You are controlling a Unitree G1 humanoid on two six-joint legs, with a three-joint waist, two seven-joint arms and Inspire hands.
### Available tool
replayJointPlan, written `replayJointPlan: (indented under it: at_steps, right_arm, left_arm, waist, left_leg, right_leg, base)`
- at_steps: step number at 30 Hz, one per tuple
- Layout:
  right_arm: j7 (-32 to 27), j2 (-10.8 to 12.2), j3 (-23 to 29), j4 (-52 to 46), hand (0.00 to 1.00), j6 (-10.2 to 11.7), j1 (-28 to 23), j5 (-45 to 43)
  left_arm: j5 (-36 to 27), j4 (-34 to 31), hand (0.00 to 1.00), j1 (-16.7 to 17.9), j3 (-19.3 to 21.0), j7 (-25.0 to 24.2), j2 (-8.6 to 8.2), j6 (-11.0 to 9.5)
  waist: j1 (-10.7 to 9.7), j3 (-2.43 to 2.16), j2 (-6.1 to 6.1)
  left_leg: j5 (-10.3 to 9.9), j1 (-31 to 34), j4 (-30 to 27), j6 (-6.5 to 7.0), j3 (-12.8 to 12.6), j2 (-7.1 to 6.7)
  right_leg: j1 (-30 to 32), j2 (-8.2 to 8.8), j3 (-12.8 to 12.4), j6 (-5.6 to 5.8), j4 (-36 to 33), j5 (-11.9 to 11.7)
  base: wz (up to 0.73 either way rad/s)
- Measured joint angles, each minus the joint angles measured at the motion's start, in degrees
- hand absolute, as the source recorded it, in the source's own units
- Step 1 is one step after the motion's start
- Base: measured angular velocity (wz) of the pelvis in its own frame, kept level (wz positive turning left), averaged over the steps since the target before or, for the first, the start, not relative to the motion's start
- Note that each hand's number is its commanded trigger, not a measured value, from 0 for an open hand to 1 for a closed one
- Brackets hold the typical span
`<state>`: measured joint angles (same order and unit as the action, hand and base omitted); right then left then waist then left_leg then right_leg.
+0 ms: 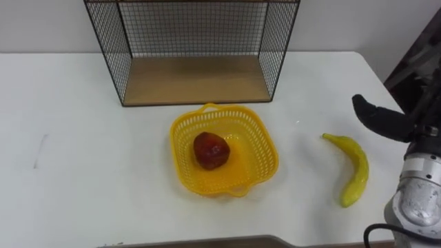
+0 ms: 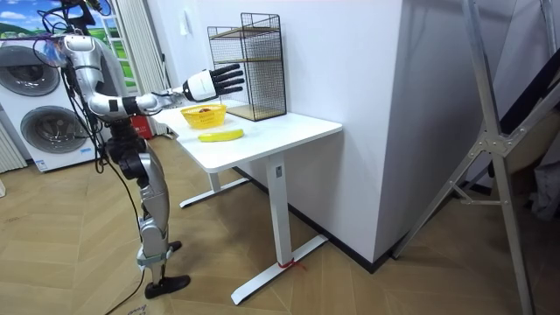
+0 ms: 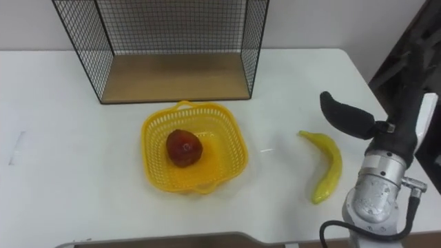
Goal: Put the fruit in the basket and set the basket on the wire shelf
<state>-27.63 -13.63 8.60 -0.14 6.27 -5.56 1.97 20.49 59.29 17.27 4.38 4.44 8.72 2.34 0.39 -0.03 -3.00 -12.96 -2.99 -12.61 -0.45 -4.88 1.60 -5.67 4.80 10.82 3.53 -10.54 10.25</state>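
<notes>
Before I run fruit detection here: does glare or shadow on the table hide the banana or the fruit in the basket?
Left eye view: even light on the white table, no glare on the banana. Right eye view: the red fruit shows plainly in the yellow basket; the right hand casts no shadow on the banana. Room view: evenly lit too.

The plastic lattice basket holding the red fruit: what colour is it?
Yellow. The plastic lattice basket shows best in the left eye view.
</notes>
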Motion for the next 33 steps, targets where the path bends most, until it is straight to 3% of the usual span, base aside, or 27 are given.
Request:
replayJointPlan:
  at_steps: [7,9,12,22,25,30,33]
  right_arm:
    - [1.03,-0.57,-0.84,3.67,0.00,-1.23,0.00,-2.75]
    - [2.85,-0.67,-1.54,4.81,0.00,-3.19,-0.04,-4.26]
    - [5.37,-0.80,-2.45,5.68,0.00,-3.96,-0.01,-4.85]
    - [13.27,-0.99,-2.73,10.81,0.00,-5.13,0.03,-4.93]
    - [16.15,-1.01,-2.86,13.92,0.00,-6.54,-0.01,-4.96]
    - [18.30,-1.00,-3.28,18.20,0.00,-7.00,-0.03,-6.01]
    - [18.42,-1.02,-3.21,21.63,0.00,-5.81,0.38,-7.35]
  left_arm:
    - [-0.30,-2.06,0.00,-0.18,-0.07,-0.07,-0.02,1.37]
    - [-0.38,-2.48,0.00,-0.17,-0.07,-0.07,-0.01,1.55]
    - [-0.21,-3.28,0.00,0.05,-0.07,-0.09,0.00,2.54]
    - [-0.10,-4.27,0.00,1.07,0.07,-0.12,0.13,2.70]
    - [-0.09,-4.06,0.00,1.11,0.07,0.00,0.13,2.78]
    - [-0.02,-4.05,0.00,1.04,0.13,0.05,0.12,3.74]
    - [-0.03,-4.07,0.00,1.08,0.94,0.05,0.18,4.92]
  waist:
    - [0.18,0.13,-0.19]
    - [0.15,0.18,-0.30]
    - [0.15,0.16,-0.32]
    - [0.20,0.02,-0.64]
    - [0.28,0.10,-0.46]
    - [1.07,0.08,-0.30]
    - [1.14,-0.03,-0.66]
  left_leg:
    - [0.00,-0.19,0.12,0.00,-0.42,0.00]
    - [-0.01,-0.13,-0.03,0.01,-0.46,0.01]
    - [-0.01,0.04,-0.12,0.01,-0.47,0.05]
    - [-0.01,-0.22,-0.16,0.01,-0.44,0.05]
    - [-0.01,-0.50,-0.07,0.01,-0.44,0.05]
    - [0.00,-0.60,0.15,0.01,-0.46,0.05]
    - [-0.01,-0.72,-0.07,0.01,-0.03,0.05]
  right_leg:
    - [0.14,-0.01,-0.52,0.00,-0.08,0.00]
    - [0.20,0.00,-0.50,0.00,-0.08,0.00]
    - [0.31,0.00,-0.45,0.00,-0.09,0.00]
    - [-0.02,0.01,-0.45,-0.01,-0.10,0.00]
    - [-0.27,0.02,-0.45,-0.01,-0.12,0.00]
    - [-0.37,0.02,-0.42,-0.01,-0.12,-0.01]
    - [-0.84,0.04,0.20,-0.04,-0.05,-0.02]
  base:
    - [-0.02]
    - [0.00]
    - [0.00]
    - [0.00]
    - [0.00]
    - [0.00]
    - [0.07]
